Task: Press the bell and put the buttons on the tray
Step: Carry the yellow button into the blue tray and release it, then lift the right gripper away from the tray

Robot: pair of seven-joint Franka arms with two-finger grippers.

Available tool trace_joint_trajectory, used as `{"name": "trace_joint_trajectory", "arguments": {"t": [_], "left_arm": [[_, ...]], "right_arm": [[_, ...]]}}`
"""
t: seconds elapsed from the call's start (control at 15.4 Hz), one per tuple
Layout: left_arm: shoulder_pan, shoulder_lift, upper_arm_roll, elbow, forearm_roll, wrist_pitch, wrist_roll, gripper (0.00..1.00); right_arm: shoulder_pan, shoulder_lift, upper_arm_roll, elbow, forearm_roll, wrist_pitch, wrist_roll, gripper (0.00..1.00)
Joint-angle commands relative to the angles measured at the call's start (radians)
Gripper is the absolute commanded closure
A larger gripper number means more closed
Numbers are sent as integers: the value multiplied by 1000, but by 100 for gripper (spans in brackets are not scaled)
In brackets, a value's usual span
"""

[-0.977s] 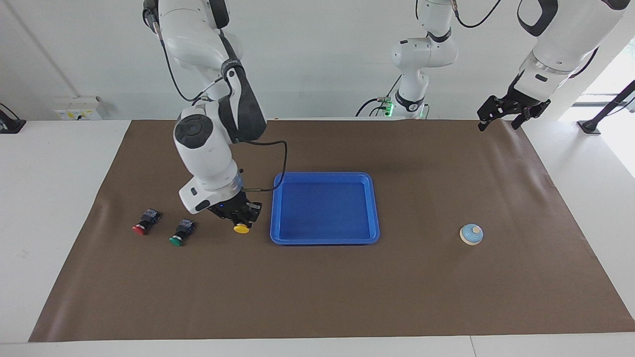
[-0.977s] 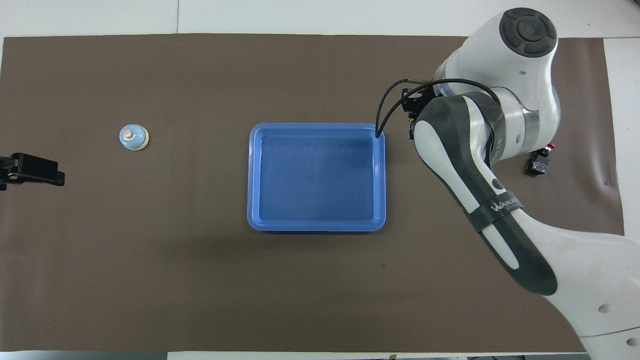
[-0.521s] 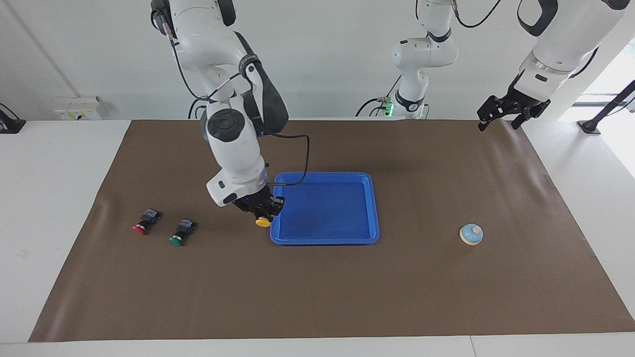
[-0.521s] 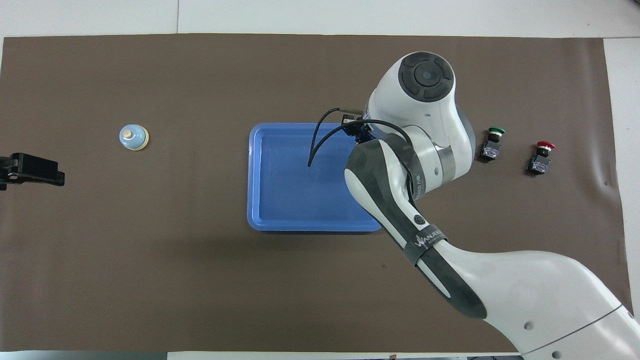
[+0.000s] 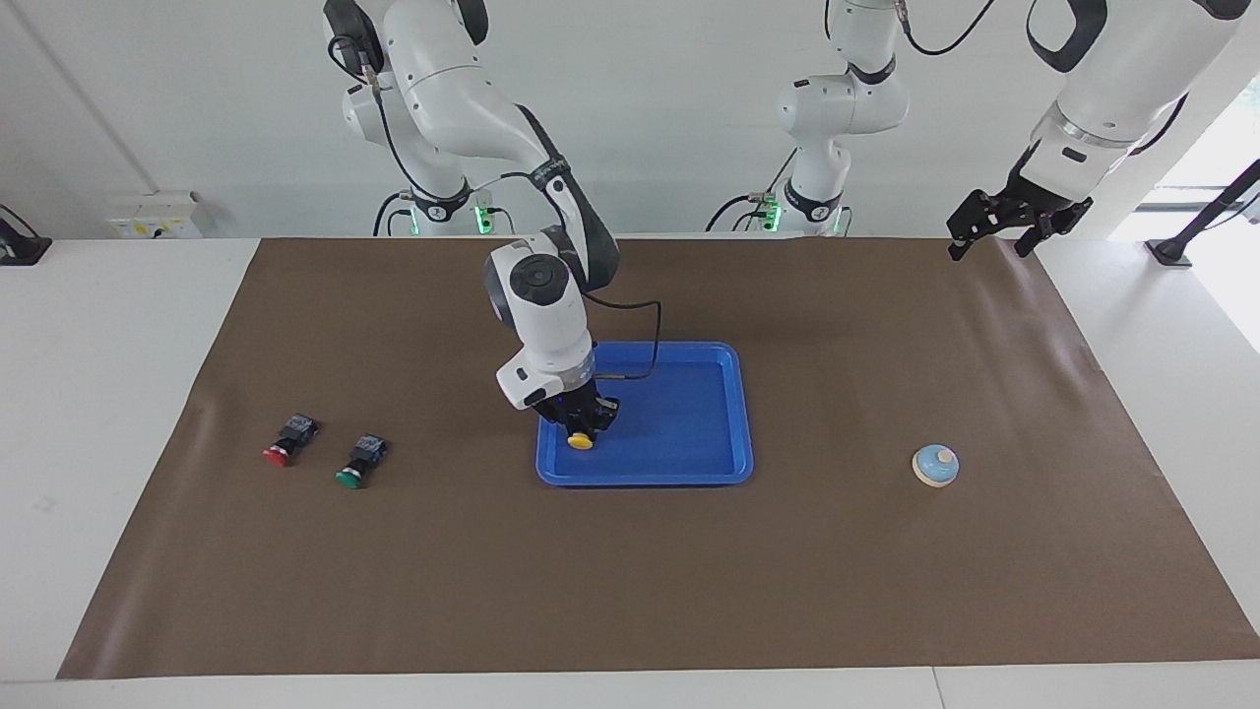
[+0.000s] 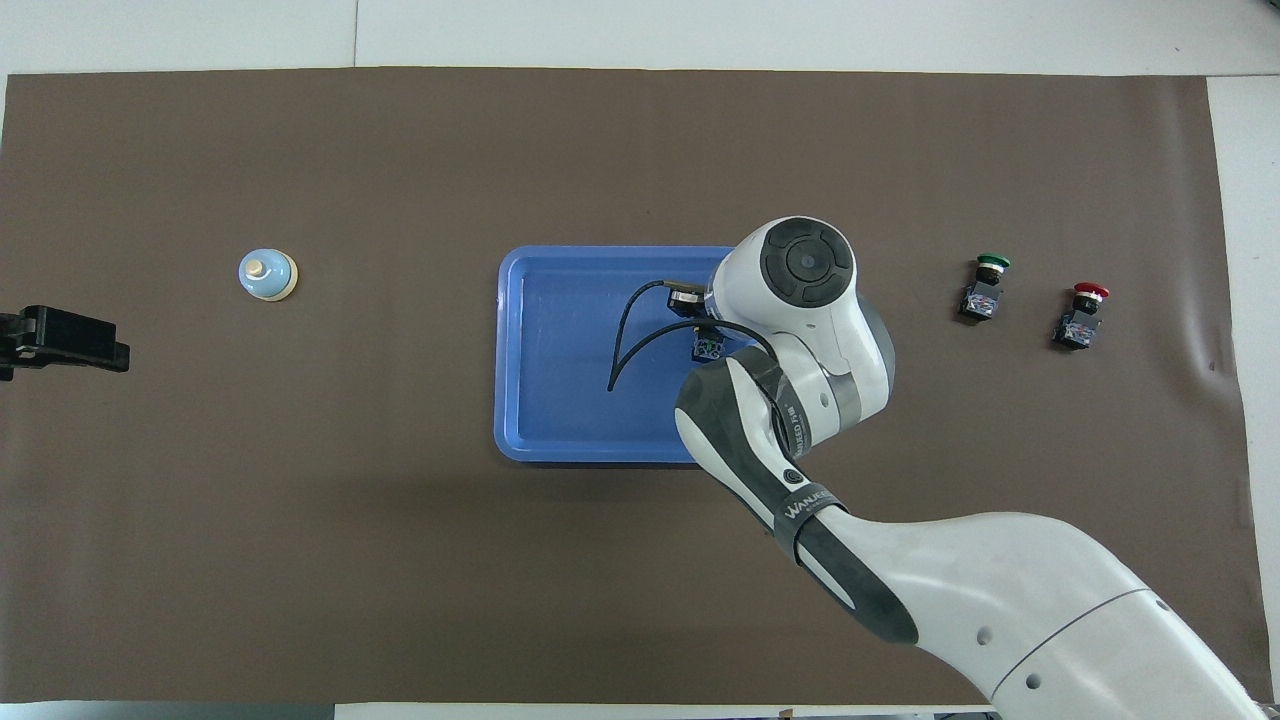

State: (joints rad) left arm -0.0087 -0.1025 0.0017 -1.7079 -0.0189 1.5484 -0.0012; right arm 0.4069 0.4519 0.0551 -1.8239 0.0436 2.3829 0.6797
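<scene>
My right gripper [image 5: 583, 431] is shut on the yellow button [image 5: 581, 442], whose cap points sideways. It hangs low over the blue tray [image 5: 689, 423], at the tray's end toward the right arm. I cannot tell whether the button touches the tray floor. In the overhead view the right wrist hides that button's cap above the tray [image 6: 560, 350]. The green button [image 5: 359, 463] [image 6: 985, 287] and the red button [image 5: 287, 441] [image 6: 1080, 315] lie on the mat toward the right arm's end. The bell [image 5: 935, 465] [image 6: 267, 274] stands toward the left arm's end. My left gripper [image 5: 1002, 234] [image 6: 60, 340] waits open in the air there.
A brown mat [image 5: 630, 591] covers the white table [image 5: 98, 394]. A black cable [image 6: 625, 335] loops from the right wrist over the tray. A wall socket box [image 5: 153, 215] sits at the table's edge nearest the robots.
My right gripper has carried the yellow button from over the mat beside the tray, across the rim, to over the tray floor. The left arm has not moved.
</scene>
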Motion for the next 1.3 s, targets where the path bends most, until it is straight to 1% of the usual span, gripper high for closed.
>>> {"name": "trace_joint_trajectory", "arguments": {"t": [0.0, 0.07, 0.13, 0.26, 0.33, 0.52, 0.65, 0.78, 0.91, 1.11, 1.24], "left_arm": [[-2, -6, 4, 5, -9, -17, 0, 0], [-2, -6, 4, 5, -9, -17, 0, 0], [-2, -6, 4, 5, -9, -17, 0, 0], [-2, -6, 4, 5, -9, -17, 0, 0], [-1, -6, 4, 5, -9, -17, 0, 0], [-2, -6, 4, 5, -9, -17, 0, 0], [-2, -6, 4, 5, -9, -17, 0, 0], [-2, -6, 4, 5, -9, -17, 0, 0], [-2, -6, 4, 5, -9, -17, 0, 0], [-2, -6, 4, 5, -9, -17, 0, 0], [-2, -6, 4, 5, -9, -17, 0, 0]], "right_arm": [[3, -41, -1, -43, 10, 13, 30, 100], [4, -39, -1, -43, 10, 12, 40, 78], [7, -41, -1, -37, 9, 4, 52, 1], [12, -51, -3, -19, 10, -28, 76, 0], [3, -68, -3, -3, 10, -71, 78, 0], [-23, -110, -21, 110, 9, -285, 74, 0], [-80, -148, -26, 150, -7, -378, 60, 0], [-153, -186, -27, 149, -10, -418, -18, 0], [-239, -196, -27, 149, -30, -433, -107, 0], [-333, -200, -27, 121, -51, -419, -201, 0], [-391, -214, -27, 66, -53, -378, -276, 0]]}}
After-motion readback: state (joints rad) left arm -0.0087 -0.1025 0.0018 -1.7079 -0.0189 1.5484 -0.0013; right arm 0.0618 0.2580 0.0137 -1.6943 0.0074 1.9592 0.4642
